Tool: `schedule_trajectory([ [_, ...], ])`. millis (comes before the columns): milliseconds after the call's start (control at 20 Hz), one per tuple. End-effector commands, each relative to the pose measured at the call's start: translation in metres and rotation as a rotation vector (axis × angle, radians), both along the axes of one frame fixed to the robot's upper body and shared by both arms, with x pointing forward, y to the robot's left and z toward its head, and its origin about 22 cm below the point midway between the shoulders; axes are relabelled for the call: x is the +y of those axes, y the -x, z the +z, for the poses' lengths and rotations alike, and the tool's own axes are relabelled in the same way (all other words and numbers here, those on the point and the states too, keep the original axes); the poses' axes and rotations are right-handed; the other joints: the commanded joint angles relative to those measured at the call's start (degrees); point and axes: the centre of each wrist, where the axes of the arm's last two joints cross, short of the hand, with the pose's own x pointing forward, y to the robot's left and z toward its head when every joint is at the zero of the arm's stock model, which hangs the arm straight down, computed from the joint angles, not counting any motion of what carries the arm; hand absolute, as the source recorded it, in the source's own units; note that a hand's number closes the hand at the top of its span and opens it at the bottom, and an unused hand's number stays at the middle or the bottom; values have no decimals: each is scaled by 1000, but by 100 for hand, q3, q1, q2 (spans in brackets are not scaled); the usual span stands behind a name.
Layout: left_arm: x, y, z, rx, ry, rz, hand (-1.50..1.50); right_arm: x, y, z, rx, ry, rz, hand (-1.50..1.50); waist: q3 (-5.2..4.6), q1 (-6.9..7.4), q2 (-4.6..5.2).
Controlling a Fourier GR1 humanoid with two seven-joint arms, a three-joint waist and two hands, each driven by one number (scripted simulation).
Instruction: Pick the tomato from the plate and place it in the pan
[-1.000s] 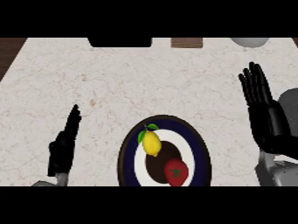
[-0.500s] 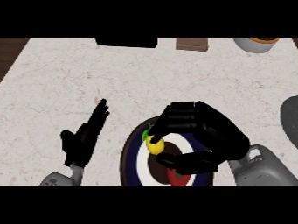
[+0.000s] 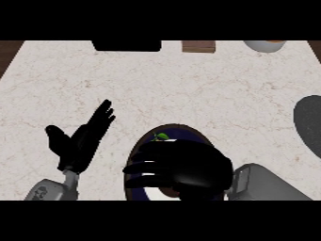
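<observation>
Two black hands over a pale, veined counter (image 3: 190,84), seen from steeply above. Furthest left, the left hand (image 3: 83,141): open, palm turned inward, fingers (image 3: 101,117) straight and close together, slanting up and to the right, thumb (image 3: 55,134) splayed out to the left. Touching nothing; just left of the plate, apart from it. Grey forearm below it, running off the lower edge.

Next, at the lower middle, a round plate (image 3: 185,128) with a dark blue rim and a white ring around a brown centre, mostly covered. Only the far arc of the rim and a strip of the left side showing. At its far edge, a small green leaf (image 3: 161,137) with a sliver of yellow beneath, peeking out from under the right hand.

Directly over the plate, the right hand (image 3: 183,169), back upward, hiding almost everything lying there. Cannot tell whether closed on anything or simply spread above the dish. Tomato out of sight, hidden beneath this hand; not in the pan.

Far right, well apart from the plate, a dark grey pan (image 3: 319,129), cut by the view's edge, nothing inside the visible part.

Along the counter's far edge, left to right: a black block (image 3: 126,45), a small brown box (image 3: 198,46), a pale bowl (image 3: 266,45).
</observation>
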Motion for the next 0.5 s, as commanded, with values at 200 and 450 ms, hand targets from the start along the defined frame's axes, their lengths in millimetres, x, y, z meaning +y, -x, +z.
schedule_trajectory([
  [200, 12, 1, 0, 38, 12, 17, 0, 18, 29, 3, -421, 600, -110, -150, -23, -186, -122],
  [450, 8, 4, 4, 22, 18, 34, 0, 46, 76, -8, -514, 842, -195, -150, -7, -155, -72],
])
